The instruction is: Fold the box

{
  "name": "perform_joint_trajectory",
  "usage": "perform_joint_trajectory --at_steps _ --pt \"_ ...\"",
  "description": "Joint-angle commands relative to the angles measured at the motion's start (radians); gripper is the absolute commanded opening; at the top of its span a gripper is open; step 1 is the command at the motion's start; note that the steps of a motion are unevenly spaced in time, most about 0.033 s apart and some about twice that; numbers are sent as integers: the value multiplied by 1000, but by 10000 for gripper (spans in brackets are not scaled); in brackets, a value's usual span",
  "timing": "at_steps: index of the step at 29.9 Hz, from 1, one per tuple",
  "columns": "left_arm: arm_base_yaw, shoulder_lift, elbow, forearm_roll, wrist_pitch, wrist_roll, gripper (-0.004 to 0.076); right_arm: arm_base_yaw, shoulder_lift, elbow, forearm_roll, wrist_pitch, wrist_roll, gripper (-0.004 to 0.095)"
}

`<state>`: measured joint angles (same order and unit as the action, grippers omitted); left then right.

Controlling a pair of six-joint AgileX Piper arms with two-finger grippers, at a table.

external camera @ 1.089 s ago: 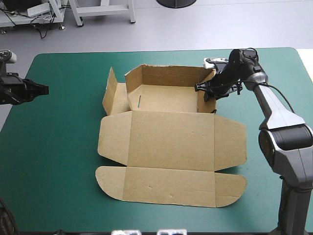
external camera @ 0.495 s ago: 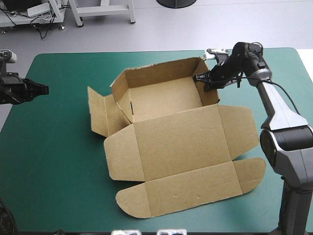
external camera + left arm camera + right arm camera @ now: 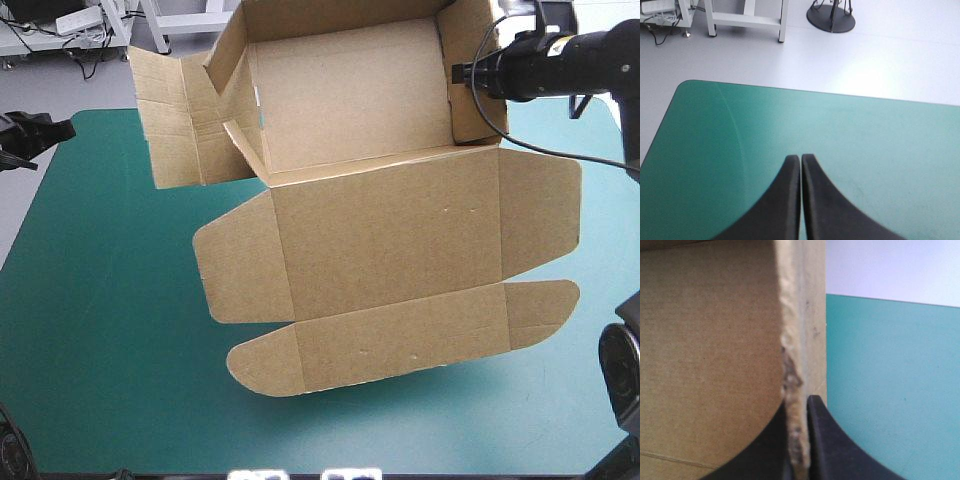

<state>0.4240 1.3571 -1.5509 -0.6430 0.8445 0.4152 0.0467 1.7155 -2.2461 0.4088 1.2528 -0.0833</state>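
Right gripper [image 3: 462, 73] clamped on the right wall of the box [image 3: 385, 245], holding it tilted above the counter [image 3: 100, 340]. Left gripper [image 3: 800, 158] pressed together, well left of the box.

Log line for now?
box: held off table, open, lid flat | right pincer: shut on box wall | left pincer: shut, empty, by table's left edge

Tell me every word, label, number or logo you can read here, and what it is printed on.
None: no text can be read in any view.
The box, held by the right gripper, is plain brown board with no print or label showing.
The teal-green table cover carries no marks.
The left gripper shows no lettering either.
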Motion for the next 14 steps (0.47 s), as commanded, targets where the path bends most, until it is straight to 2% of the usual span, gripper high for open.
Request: perform_joint_trajectory --at_steps 1,5,9,14 --pt "2 -3 -24 -104 -64 -16 -1 -25 -122 -30 78 6 0 -14" --pt "2 45 -24 -221 -2 -6 -1 -25 -201 -30 82 6 -6 -14" --pt "2 88 -24 -430 79 92 -1 -25 -266 -28 82 6 -11 -14" --pt "2 133 -24 -784 266 259 -1 -25 -306 -28 60 6 -11 -14"
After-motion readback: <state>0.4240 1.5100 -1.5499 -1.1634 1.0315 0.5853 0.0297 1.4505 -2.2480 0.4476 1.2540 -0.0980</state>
